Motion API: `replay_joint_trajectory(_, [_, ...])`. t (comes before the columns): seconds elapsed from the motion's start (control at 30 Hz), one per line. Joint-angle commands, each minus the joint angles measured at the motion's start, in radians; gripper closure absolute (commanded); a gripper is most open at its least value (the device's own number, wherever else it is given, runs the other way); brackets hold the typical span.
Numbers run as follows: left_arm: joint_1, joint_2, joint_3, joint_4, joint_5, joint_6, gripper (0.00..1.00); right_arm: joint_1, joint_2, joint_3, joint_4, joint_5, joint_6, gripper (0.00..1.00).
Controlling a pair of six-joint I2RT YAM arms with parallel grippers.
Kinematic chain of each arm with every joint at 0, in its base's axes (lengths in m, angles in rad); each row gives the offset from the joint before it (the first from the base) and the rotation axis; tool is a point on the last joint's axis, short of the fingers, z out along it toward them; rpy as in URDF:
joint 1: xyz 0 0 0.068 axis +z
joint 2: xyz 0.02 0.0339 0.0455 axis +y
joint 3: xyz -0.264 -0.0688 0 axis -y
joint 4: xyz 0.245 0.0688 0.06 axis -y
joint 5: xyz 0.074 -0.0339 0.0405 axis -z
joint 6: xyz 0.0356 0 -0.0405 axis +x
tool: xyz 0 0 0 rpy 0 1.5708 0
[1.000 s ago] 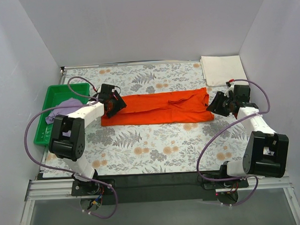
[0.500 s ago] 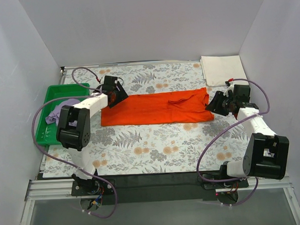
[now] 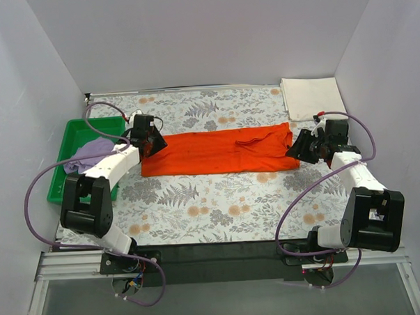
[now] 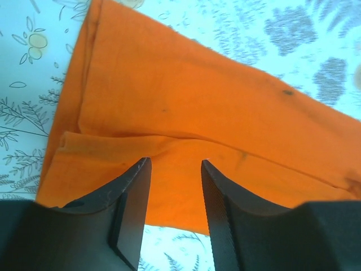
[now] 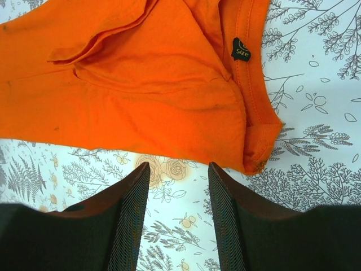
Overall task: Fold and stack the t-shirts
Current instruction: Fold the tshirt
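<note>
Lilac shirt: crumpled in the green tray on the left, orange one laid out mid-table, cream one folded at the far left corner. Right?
Not quite. The cream shirt lies folded at the far right corner, not the left; the top external view shows it. The rest holds: lilac shirt crumpled in the green tray on the left, orange shirt laid out mid-table.

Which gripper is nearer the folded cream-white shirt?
Right. The right gripper hovers just on the near side of the cream-white shirt; the left gripper is at the orange shirt's opposite end.
</note>
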Motion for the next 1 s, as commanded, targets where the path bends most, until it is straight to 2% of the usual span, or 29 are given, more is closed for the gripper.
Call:
replay_joint_trajectory(0.0, [0.034, 0.058, -0.004, -0.011, -0.026, 0.021, 0.61, 0.004, -0.022, -0.004, 0.020, -0.017, 0.002, 0.55])
replay_joint_trajectory(0.33, [0.089, 0.259, 0.131, 0.015, -0.041, 0.061, 0.66, 0.004, -0.033, -0.021, 0.016, -0.009, -0.001, 0.55])
replay_joint_trajectory(0.5, [0.101, 0.291, 0.210, 0.016, -0.049, 0.084, 0.65, 0.004, -0.028, -0.021, 0.016, 0.014, 0.004, 0.55])
replay_joint_trajectory(0.63, [0.101, 0.215, 0.188, 0.001, -0.046, 0.074, 0.50, 0.001, -0.021, -0.023, 0.016, 0.060, 0.013, 0.55])
replay_joint_trajectory(0.67, [0.101, 0.158, 0.172, -0.010, -0.055, 0.067, 0.44, 0.000, -0.019, -0.021, 0.016, 0.070, 0.015, 0.55])
replay_joint_trajectory(0.77, [0.101, 0.075, 0.083, -0.043, -0.058, 0.029, 0.35, -0.019, -0.010, -0.027, 0.016, 0.083, 0.035, 0.54])
replay_joint_trajectory(0.97, [0.107, -0.097, -0.147, -0.065, -0.060, -0.029, 0.32, -0.069, 0.016, -0.073, 0.059, 0.035, 0.096, 0.52])
